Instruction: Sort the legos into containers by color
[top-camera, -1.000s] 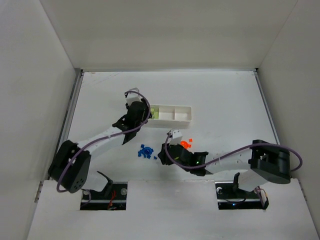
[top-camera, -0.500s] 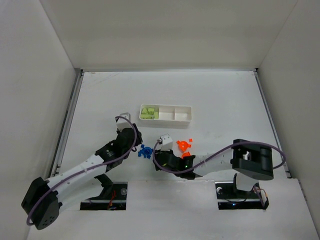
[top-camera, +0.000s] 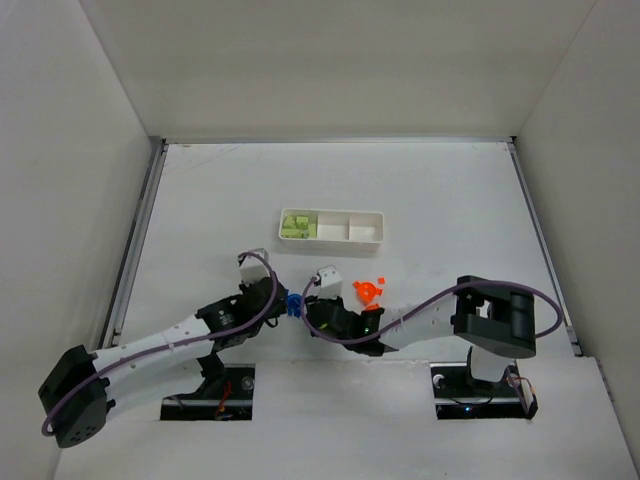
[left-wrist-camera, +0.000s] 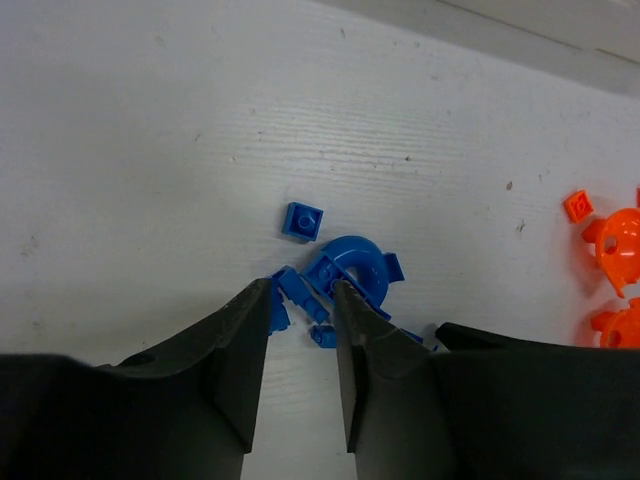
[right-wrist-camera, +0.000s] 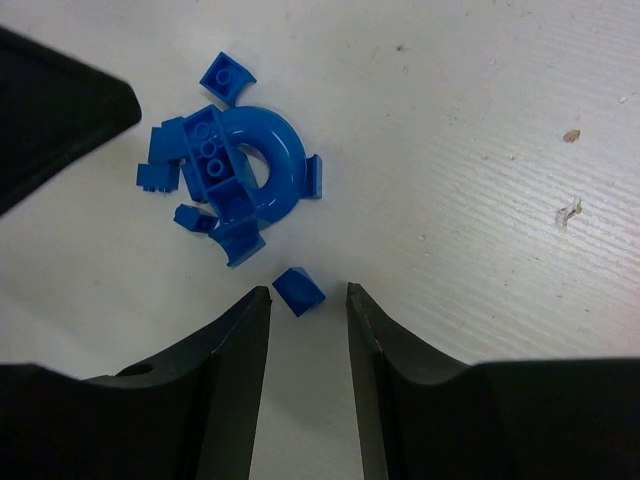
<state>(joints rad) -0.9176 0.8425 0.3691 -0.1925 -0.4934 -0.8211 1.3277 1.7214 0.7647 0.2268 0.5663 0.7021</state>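
The blue legos lie in a small pile between my two grippers. In the left wrist view a blue arch sits in the pile, with a small square plate just beyond it. My left gripper is open, its tips set narrowly around a blue brick at the pile's near edge. My right gripper is open around one small loose blue piece and does not touch it. Orange legos lie right of the pile. Light green legos fill the left one of the containers.
The white tray's middle and right compartments hold nothing. The other arm's black finger shows in each wrist view, at the right and the upper left, so the two grippers are very close. White walls enclose the table.
My left arm came back from the tray's left compartment to the blue pile and narrowed its jaws. My right gripper came down a little beside the blue pile.
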